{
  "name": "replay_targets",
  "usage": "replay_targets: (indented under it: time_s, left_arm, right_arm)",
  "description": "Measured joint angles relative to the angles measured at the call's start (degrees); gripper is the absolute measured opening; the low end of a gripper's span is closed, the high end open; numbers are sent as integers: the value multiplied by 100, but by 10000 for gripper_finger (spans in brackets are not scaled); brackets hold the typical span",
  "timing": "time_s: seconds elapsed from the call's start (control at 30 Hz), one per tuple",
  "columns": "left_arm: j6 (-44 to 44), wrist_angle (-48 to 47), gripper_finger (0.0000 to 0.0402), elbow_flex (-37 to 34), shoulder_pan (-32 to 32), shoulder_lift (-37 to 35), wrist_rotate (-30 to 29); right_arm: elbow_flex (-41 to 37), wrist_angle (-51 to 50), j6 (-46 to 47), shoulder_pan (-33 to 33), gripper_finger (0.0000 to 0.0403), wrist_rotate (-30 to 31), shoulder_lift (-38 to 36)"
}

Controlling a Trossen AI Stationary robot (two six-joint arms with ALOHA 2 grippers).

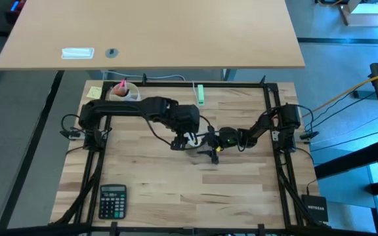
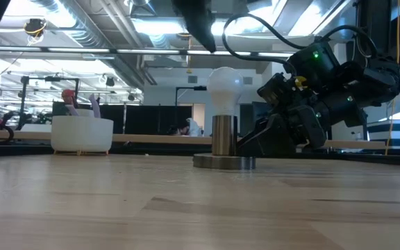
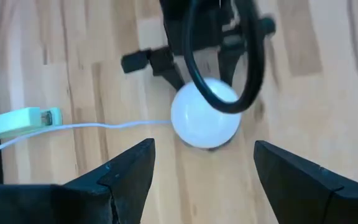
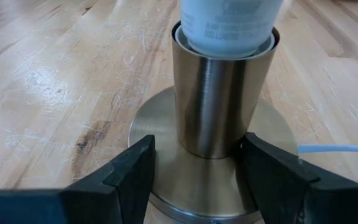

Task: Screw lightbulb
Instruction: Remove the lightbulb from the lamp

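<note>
The white lightbulb [image 2: 222, 87] stands upright with its base in a metal socket tube [image 2: 223, 135] on a round metal disc [image 2: 224, 162] at the table's middle. It also shows in the high view [image 1: 192, 139]. My left gripper [image 3: 204, 171] is open above the bulb's head [image 3: 205, 113], pointing down, clear of it. My right gripper [image 4: 197, 168] is open and low over the disc [image 4: 166, 124], coming from the table's right. Its fingers stand on either side of the tube [image 4: 222, 99]. My right gripper's one finger [image 4: 272, 177] stands right beside the tube's foot [image 4: 241, 146], and the other finger [image 4: 132, 171] is apart from it. I cannot tell whether the near finger touches the tube. My left gripper touches nothing.
A thin white cord [image 3: 104, 126] runs from the socket toward a green tag [image 3: 17, 121]. A white bowl [image 1: 125, 92] stands at the far left, a calculator [image 1: 113, 200] lies near the front left. Bare wood lies toward the table's near edge.
</note>
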Motion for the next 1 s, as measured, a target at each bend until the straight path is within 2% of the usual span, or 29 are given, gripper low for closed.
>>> replay_targets:
  time_s: [0.17,0.4,0.5,0.67,0.73,1.0]
  left_arm:
    - [27,104,262,1,-4,-230,7]
    - [7,152,268,5,0,-178,7]
    - [-84,164,298,5,7,-178,10]
    - [-121,161,379,5,-10,-178,-217]
    - [-140,163,394,5,-15,-178,-231]
    - [-878,158,369,5,-128,-202,-234]
  right_arm:
    - [0,0,0,0,233,4,0]
    - [0,0,2,0,233,9,0]
    - [0,-1,2,0,233,11,0]
    - [0,0,2,0,233,20,0]
    - [0,0,2,0,233,20,0]
    - [0,-20,4,2,233,26,0]
